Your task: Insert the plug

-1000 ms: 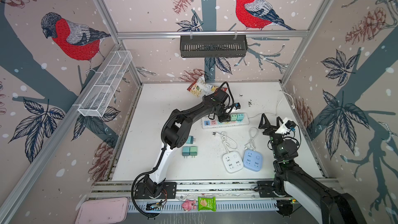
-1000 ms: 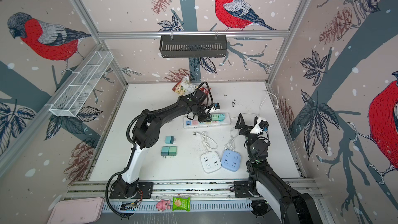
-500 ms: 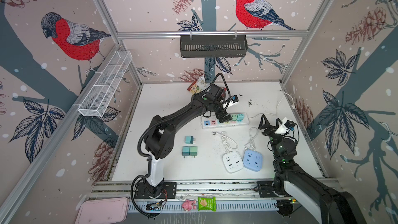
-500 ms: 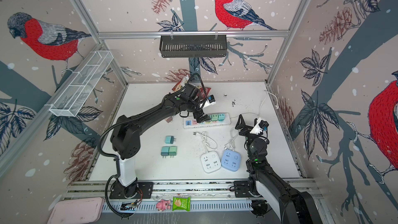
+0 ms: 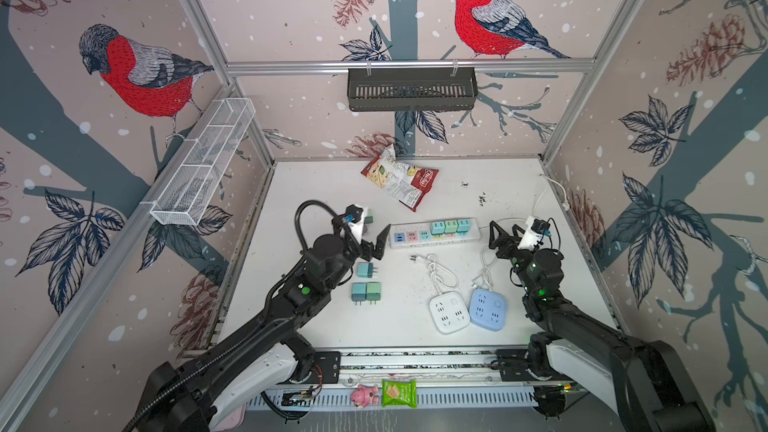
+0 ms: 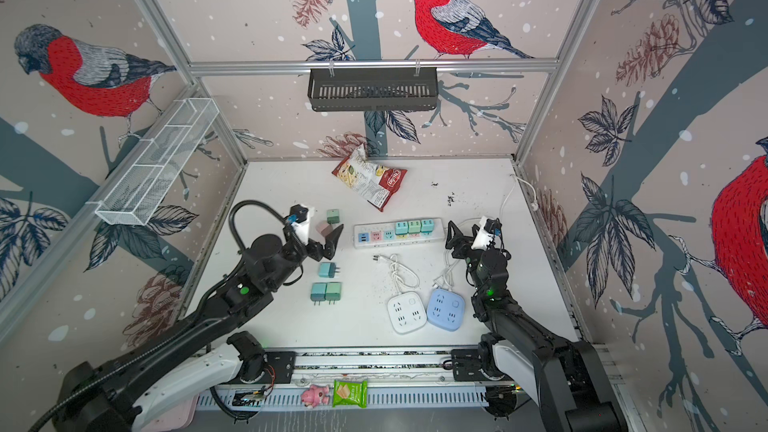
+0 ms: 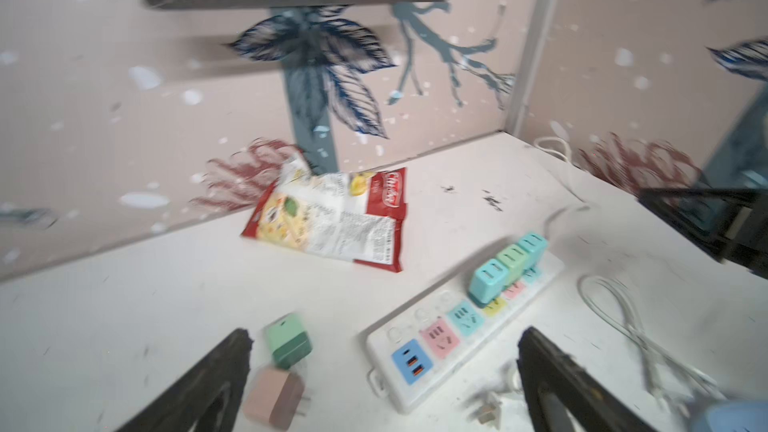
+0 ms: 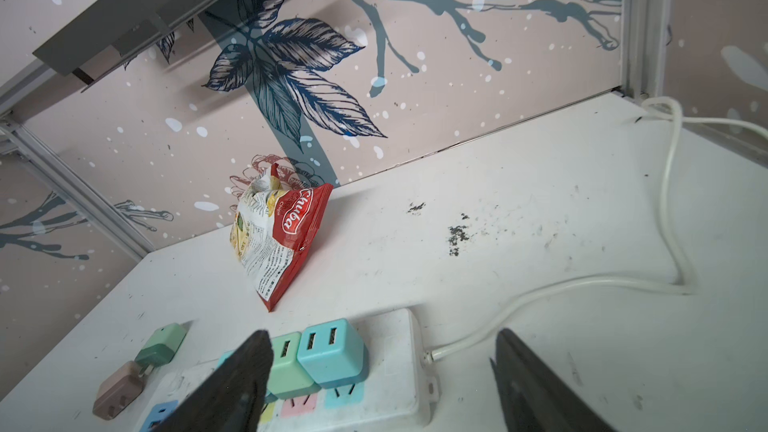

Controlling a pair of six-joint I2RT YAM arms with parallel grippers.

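A white power strip (image 5: 415, 238) (image 6: 380, 238) lies across the table's middle, with three plugs in a row in its right half: teal (image 5: 437, 227), green (image 5: 451, 226) and teal (image 8: 330, 351). My left gripper (image 5: 374, 238) (image 7: 384, 333) hovers open and empty by the strip's left end. Beside its fingers (image 7: 216, 371) lie a loose green plug (image 7: 286, 340) (image 6: 333, 216) and a pink plug (image 7: 274, 398) (image 6: 324, 227). More teal and green plugs (image 5: 366, 284) lie nearer the front. My right gripper (image 5: 503, 229) (image 8: 382, 336) stands open and empty at the strip's right end.
A chips bag (image 5: 401, 180) lies behind the strip. A white cube socket (image 5: 449, 312) and a blue one (image 5: 488, 308) sit front right with coiled white cords (image 5: 436, 272). The strip's cable (image 8: 582, 284) runs to the right wall. A black basket (image 5: 411, 89) hangs on the back wall.
My left gripper opened above the strip's plugs, then drew back left to the strip's left end with nothing in it. The right arm has hardly moved.
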